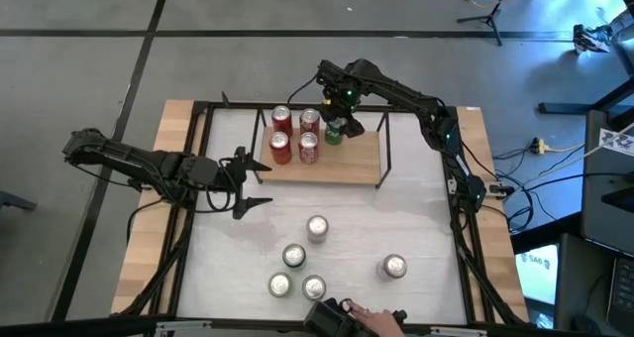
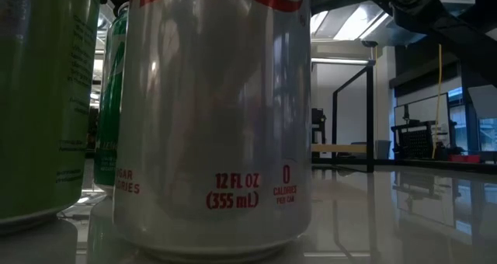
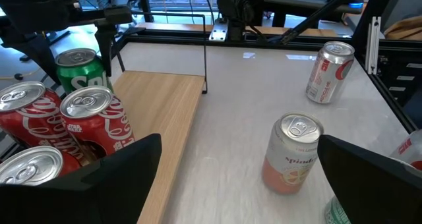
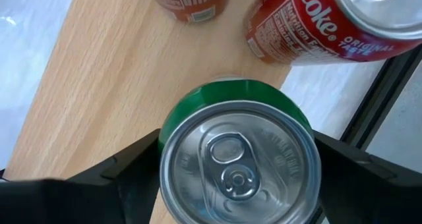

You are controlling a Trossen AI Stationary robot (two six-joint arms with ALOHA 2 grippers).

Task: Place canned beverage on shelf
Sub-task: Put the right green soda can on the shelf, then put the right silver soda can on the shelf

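Right wrist view: right gripper (image 4: 239,168) fingers clamp the green can (image 4: 239,151) on the shelf (image 4: 99,85); left gripper (image 1: 248,183) gapes empty.

From my station the high view was evenly lit. The low view was dim and backlit by ceiling lights (image 2: 353,19), with glare on the table (image 2: 404,210); the nearest can (image 2: 213,116) loomed soft.

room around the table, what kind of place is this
Probably a robotics lab or workshop: a black-framed table on bare concrete floor, loose cables and a stand nearby, and a monitor at the side.
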